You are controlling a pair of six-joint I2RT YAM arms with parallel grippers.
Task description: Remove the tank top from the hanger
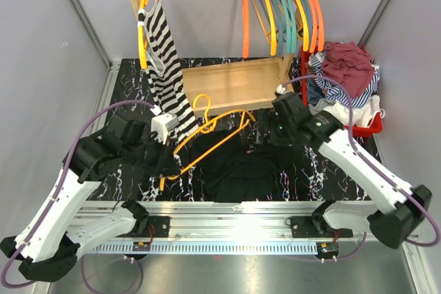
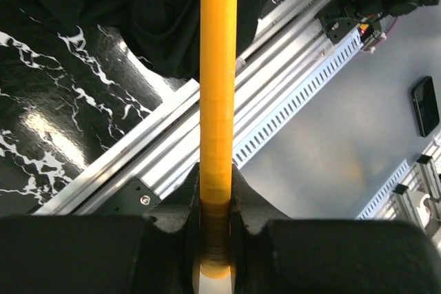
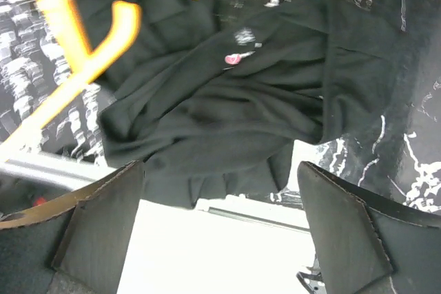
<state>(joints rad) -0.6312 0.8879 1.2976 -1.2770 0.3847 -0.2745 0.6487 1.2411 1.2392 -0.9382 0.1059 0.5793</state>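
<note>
Two robot arms at a black, white-veined marble tabletop (image 1: 310, 170). Left gripper (image 2: 218, 191) clamped firmly on the straight bar of a bright orange plastic hanger (image 2: 218, 67), with the bar upright between the fingers in the wrist view and the hanger raised and tilted well above the table's near middle. Right gripper (image 3: 220, 177) spread wide, grasping nothing, poised directly above a crumpled black fabric tank top (image 3: 227, 122). Tank top heaped at front centre of the tabletop, near the aluminium rail (image 1: 241, 206), just beside and perhaps partly beneath the hanger. Impossible to tell whether a strap is looped over the orange arm. Judged soft, thin and very light, without stiffness; likely to sag, stretch and drag rather than move as one piece, and apt to snag on the hanger's hooked ends. Neither fragile nor slippery. Best hold probably a pinch on a raised fold or the hem edge nearest the right arm, away from the hanger. Farther back, a black-and-white striped garment (image 1: 165, 60) on a wooden rack (image 1: 234, 84), well apart.
</note>
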